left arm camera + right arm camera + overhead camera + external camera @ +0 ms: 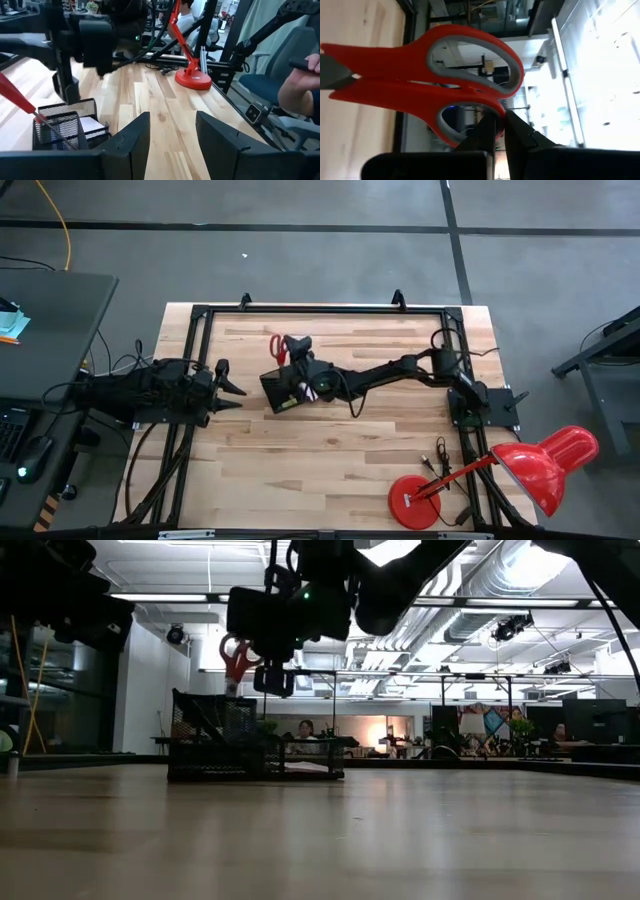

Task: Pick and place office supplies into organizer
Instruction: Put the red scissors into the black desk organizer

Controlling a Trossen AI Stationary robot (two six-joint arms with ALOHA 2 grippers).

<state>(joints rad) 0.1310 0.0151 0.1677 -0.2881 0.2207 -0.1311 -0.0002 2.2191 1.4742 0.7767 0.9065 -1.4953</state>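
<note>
High view hides most of the organizer [283,392] under the right arm's wrist, so only a dark corner of it shows near the middle of the wooden table [330,450]; the scissors [277,346] show there as a red loop just beyond the right gripper [297,350], and their blades cannot be made out; low view cuts the arms off at the top and leaves them as dark shapes against the ceiling lights, yet the red handles hang clear above the mesh box's taller end, with the blades already down inside it; right wrist view fills with the handles, and the gripper's two dark fingers are clenched on the rim of the lower handle loop; the blade tips run out of frame; what lies inside the organizer is hard to tell, though left wrist view shows a pale sheet in the low compartment and a red bar slanting across the mesh; left gripper [232,386] rests at the table's left edge, its fingers parted with nothing between them; bare planks lie open in front of and beside the box; red lamp [480,475] stands at the table's near right corner; a person's hand [300,87] shows at the edge of left wrist view, beyond the table.
</note>
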